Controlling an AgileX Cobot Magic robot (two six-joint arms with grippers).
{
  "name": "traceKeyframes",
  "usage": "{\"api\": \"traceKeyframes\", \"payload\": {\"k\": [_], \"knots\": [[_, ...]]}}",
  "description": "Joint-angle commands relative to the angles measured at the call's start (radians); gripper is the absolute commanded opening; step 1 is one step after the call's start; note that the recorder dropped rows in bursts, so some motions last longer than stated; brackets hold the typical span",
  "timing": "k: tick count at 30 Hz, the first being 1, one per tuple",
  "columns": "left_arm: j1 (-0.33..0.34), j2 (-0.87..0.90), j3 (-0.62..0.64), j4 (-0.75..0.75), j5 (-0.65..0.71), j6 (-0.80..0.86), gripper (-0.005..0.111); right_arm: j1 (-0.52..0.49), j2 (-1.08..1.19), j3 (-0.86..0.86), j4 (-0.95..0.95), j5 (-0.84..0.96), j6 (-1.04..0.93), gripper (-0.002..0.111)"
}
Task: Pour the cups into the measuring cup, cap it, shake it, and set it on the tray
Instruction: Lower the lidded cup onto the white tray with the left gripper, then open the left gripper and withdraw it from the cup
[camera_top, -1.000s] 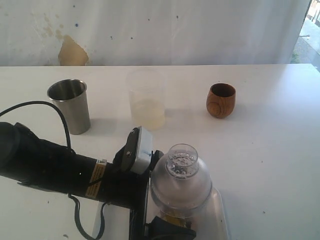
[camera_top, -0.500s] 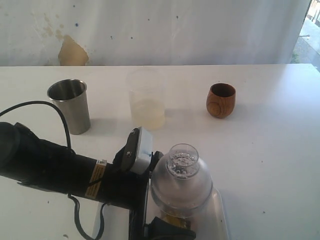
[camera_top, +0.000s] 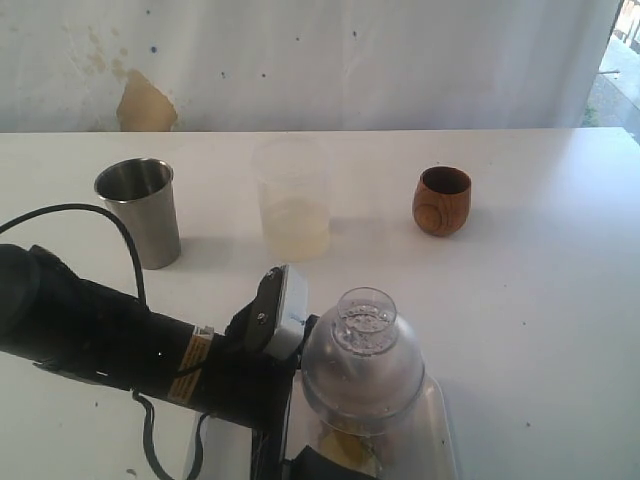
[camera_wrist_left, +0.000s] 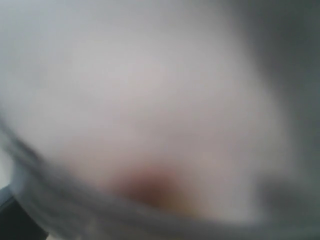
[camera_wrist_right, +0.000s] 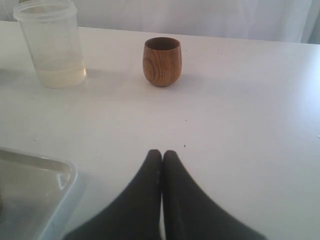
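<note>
The steel tumbler (camera_top: 138, 211) stands upright at the back left. The clear measuring cup (camera_top: 293, 199) (camera_wrist_right: 52, 44) stands mid-table, uncapped, with a little pale yellow liquid in it. The brown wooden cup (camera_top: 442, 200) (camera_wrist_right: 161, 61) sits upright to its right. The white tray (camera_top: 442, 428) (camera_wrist_right: 56, 184) lies at the front edge. My left arm (camera_top: 100, 335) reaches over the tray. Its fingers are open around a frosted dome-shaped cup (camera_top: 362, 362), which fills the blurred left wrist view. My right gripper (camera_wrist_right: 161, 153) is shut and empty, low over the table, short of the wooden cup.
A black cable (camera_top: 70, 212) loops up from the left arm toward the steel tumbler. The wall behind the table has a brown patch (camera_top: 146, 105). Bare white tabletop lies between the wooden cup and the tray.
The left arm's wrist has shifted slightly down and toward the front edge. The frosted cup looks the same. The cups have not moved.
</note>
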Motion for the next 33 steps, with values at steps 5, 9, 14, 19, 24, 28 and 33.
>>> {"api": "traceKeyframes", "payload": {"k": [5,9,14,19,24,28,33], "knots": [[-0.003,-0.076,-0.006,0.036,0.02,-0.035,0.105,-0.005,-0.005,0.005,-0.003,0.0,-0.002,0.0],[-0.003,-0.139,-0.006,0.057,0.123,-0.074,0.105,-0.005,-0.005,0.005,-0.003,0.0,-0.002,0.0],[-0.003,-0.16,0.004,0.122,0.159,-0.111,0.105,-0.005,-0.005,0.005,-0.003,0.0,-0.002,0.0],[-0.003,-0.164,0.013,0.207,0.161,-0.174,0.105,-0.005,-0.005,0.005,-0.003,0.0,-0.002,0.0],[-0.003,-0.191,0.013,0.254,0.233,-0.233,0.105,-0.005,-0.005,0.005,-0.003,0.0,-0.002,0.0],[-0.003,-0.215,0.013,0.278,0.293,-0.264,0.105,-0.005,-0.005,0.005,-0.003,0.0,-0.002,0.0],[-0.003,-0.248,0.013,0.413,0.339,-0.35,0.105,-0.005,-0.005,0.005,-0.003,0.0,-0.002,0.0]]}}
